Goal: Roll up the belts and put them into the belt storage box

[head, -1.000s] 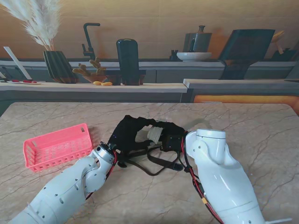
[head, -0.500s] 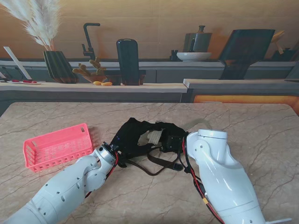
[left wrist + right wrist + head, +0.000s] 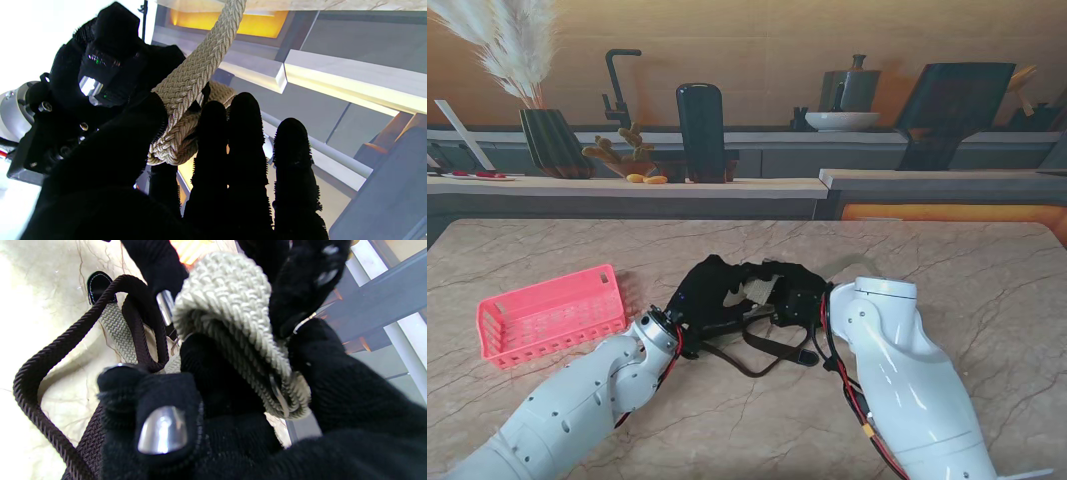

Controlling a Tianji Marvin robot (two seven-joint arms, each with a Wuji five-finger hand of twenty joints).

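Both hands' fingers (image 3: pixel 213 140) grasp the beige belt (image 3: pixel 752 290); both wrist views show its coiled layers; marbled tabletop (image 3: pixel 947 260).

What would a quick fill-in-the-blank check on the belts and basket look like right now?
1. Both robot hands, left robot hand and right robot hand, are closed on the ____ braided belt.
2. The dark brown belt lies on the ____.
3. The pink storage basket sits to the robot's ____.
4. The basket holds ____ belts.

Missing words: beige; table; left; no
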